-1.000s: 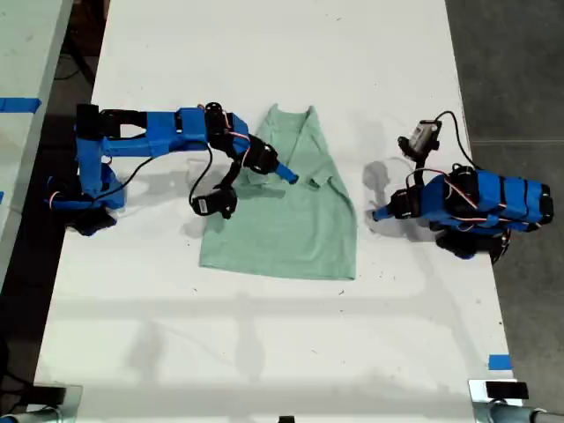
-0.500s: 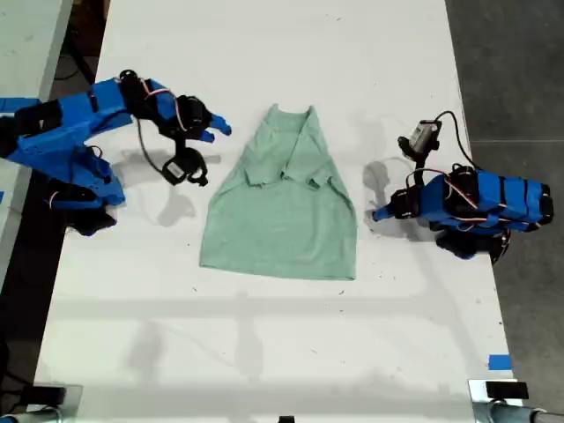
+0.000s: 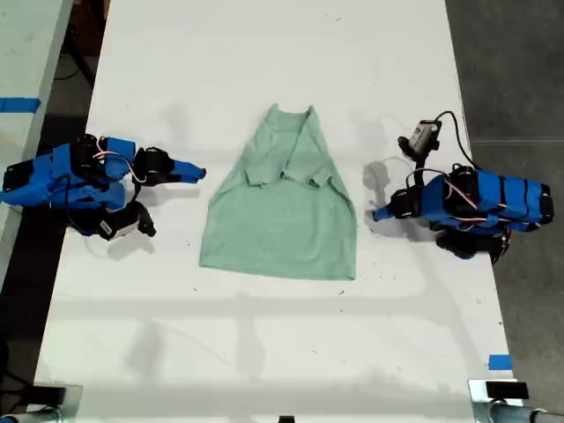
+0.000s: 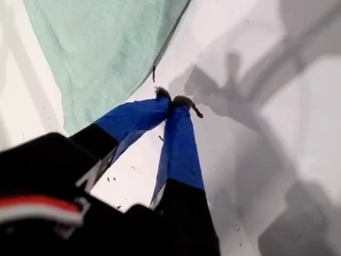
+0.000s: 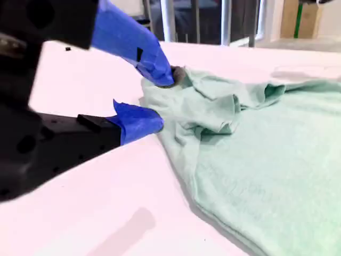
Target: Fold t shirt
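The pale mint-green t shirt (image 3: 282, 211) lies flat in the middle of the white table, both sleeves folded inward over its chest. Its edge also shows in the first wrist view (image 4: 106, 48) and its bunched sleeve folds in the second (image 5: 256, 144). My first gripper (image 3: 377, 213) rests low at the exterior view's right, just off the shirt's edge; it is shut with its tips (image 4: 173, 101) touching and nothing between them. My second gripper (image 3: 196, 174) is raised at the exterior view's left, a short gap from the shirt, open and empty (image 5: 160, 101).
The white table (image 3: 264, 352) runs the length of the exterior view. A blue tape mark (image 3: 500, 361) sits near its edge at the lower right. Dark floor lies past the right edge, and another pale surface with blue tape (image 3: 18, 104) stands at the left.
My second gripper let go of the sleeve over the shirt, swung away to the exterior view's left and stopped raised beside the shirt. The sleeve stays folded. The first arm has not moved.
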You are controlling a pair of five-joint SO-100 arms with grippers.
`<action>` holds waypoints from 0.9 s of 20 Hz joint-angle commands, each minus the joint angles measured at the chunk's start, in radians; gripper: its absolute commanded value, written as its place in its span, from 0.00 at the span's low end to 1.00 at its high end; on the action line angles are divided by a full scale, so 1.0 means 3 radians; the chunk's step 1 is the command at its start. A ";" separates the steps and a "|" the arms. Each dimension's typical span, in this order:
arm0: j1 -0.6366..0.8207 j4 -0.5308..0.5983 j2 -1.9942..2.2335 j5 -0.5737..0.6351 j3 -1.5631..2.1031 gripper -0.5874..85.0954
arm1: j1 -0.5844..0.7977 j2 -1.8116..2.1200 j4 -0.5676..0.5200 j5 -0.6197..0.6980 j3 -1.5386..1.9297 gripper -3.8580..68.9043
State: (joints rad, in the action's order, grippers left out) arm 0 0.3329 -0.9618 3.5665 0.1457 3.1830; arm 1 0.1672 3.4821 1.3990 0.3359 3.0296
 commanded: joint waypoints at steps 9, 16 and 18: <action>0.0568 -0.0317 0.0056 0.0562 0.0072 0.01 | -0.0072 0.0041 -0.0051 -0.0005 0.0184 0.08; 0.0552 -0.0317 0.0056 0.0547 0.0072 0.01 | -0.0051 0.0041 -0.0051 0.0000 0.0184 0.08; 0.0557 -0.0317 0.0056 0.0547 0.0072 0.01 | -0.0051 0.0041 -0.0051 0.0000 0.0184 0.08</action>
State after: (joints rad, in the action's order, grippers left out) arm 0 0.4955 -1.0554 3.5772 0.3099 3.1953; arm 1 0.1503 3.4821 1.3990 0.3359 3.0296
